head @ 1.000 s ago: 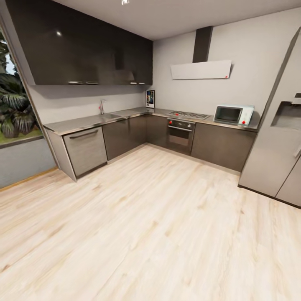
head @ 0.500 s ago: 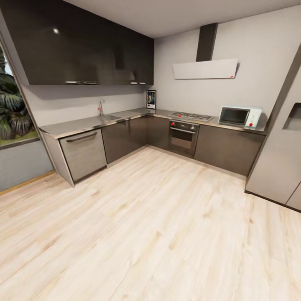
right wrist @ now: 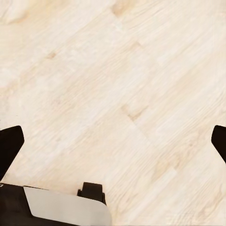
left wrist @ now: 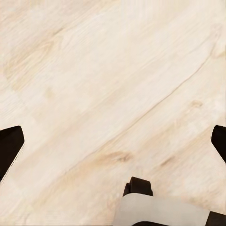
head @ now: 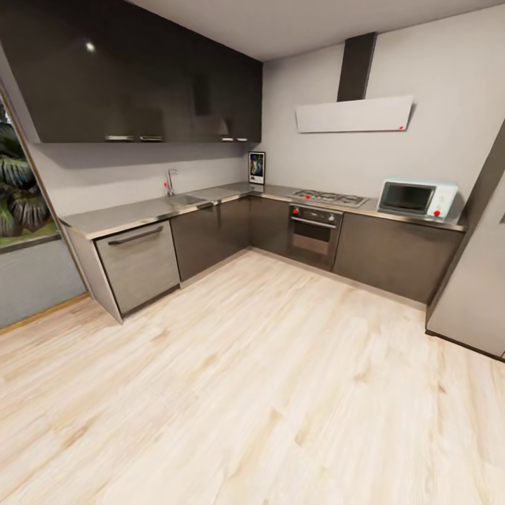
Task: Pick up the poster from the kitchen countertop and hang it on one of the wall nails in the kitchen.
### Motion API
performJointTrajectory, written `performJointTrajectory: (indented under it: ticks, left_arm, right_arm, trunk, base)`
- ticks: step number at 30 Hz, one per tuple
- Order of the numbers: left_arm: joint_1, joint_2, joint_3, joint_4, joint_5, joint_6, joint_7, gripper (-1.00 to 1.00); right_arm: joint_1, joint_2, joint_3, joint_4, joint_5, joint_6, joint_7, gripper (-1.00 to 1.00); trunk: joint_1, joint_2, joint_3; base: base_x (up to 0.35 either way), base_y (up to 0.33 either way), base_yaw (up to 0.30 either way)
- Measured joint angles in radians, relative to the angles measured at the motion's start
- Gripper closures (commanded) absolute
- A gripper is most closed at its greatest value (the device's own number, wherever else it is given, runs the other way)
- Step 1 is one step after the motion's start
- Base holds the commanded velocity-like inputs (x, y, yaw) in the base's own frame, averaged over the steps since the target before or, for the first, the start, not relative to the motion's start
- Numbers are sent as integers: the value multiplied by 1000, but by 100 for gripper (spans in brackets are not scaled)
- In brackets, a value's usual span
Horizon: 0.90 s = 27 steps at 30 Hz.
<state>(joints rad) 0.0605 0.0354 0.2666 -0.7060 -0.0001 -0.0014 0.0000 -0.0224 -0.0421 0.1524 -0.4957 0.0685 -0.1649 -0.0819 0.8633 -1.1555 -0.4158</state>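
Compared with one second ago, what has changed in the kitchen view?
Only the camera moved: the head view turned left and came slightly closer, so the microwave and hob slid rightward. The poster stands in the same corner of the kitchen countertop. Nothing was grasped or released.

Pale wood floor (head: 266,393), grey walls (head: 449,77), perhaps glossy dark cabinets (head: 140,77).

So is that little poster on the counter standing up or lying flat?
Standing upright. The poster rises on its bottom edge in the corner of the kitchen countertop, against the grey wall; its picture faces the room.
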Motion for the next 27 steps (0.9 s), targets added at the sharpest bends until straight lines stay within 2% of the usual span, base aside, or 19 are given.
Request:
performJointTrajectory:
  ticks: [27]
  left_arm:
    - [0, 0, 0, 1, -1, 0, 0, -100]
  right_arm:
    - [0, 0, 1, 1, 0, 0, 0, -100]
  trunk:
    - [0, 0, 0]
  base:
    - [339, 137, -14]
